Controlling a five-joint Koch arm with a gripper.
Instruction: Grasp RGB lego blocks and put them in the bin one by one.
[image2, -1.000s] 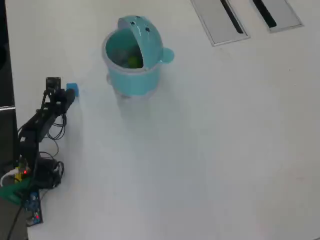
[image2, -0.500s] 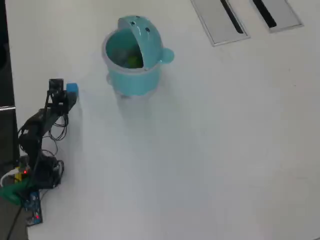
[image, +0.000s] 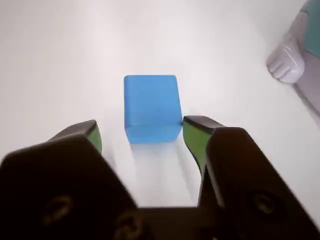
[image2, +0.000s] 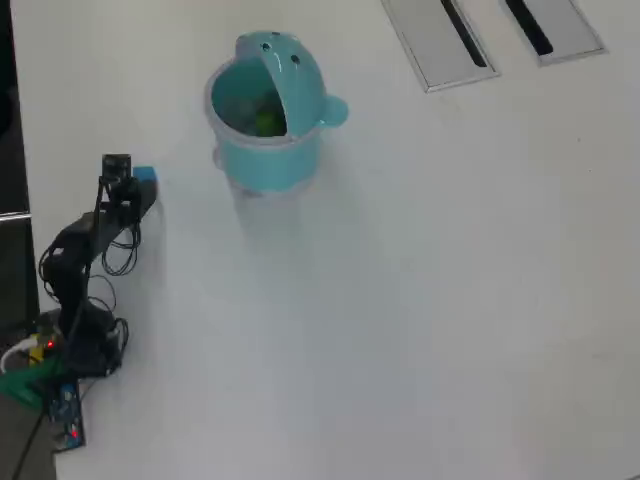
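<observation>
A blue lego block (image: 151, 105) lies on the white table just ahead of my gripper (image: 145, 131). The gripper is open, its green-padded fingertips (image: 194, 135) level with the block's near face, one on each side and not touching it. From overhead the blue block (image2: 147, 176) peeks out beside my gripper (image2: 133, 188) at the far left. The teal bin (image2: 265, 160) stands right of it with its domed lid (image2: 290, 70) tipped back. A yellow-green block (image2: 266, 122) lies inside. The bin's edge (image: 314, 30) shows at the wrist view's right.
Two flat grey panels (image2: 440, 40) (image2: 555, 25) with dark slots lie at the table's top right. The arm's base and its cables (image2: 75, 340) sit at the left table edge. A whitish foot (image: 286, 62) sticks out from under the bin.
The arm has stretched forward, and the gripper has moved closer to the blue block, now straddling its near end. Block and bin have stayed put.
</observation>
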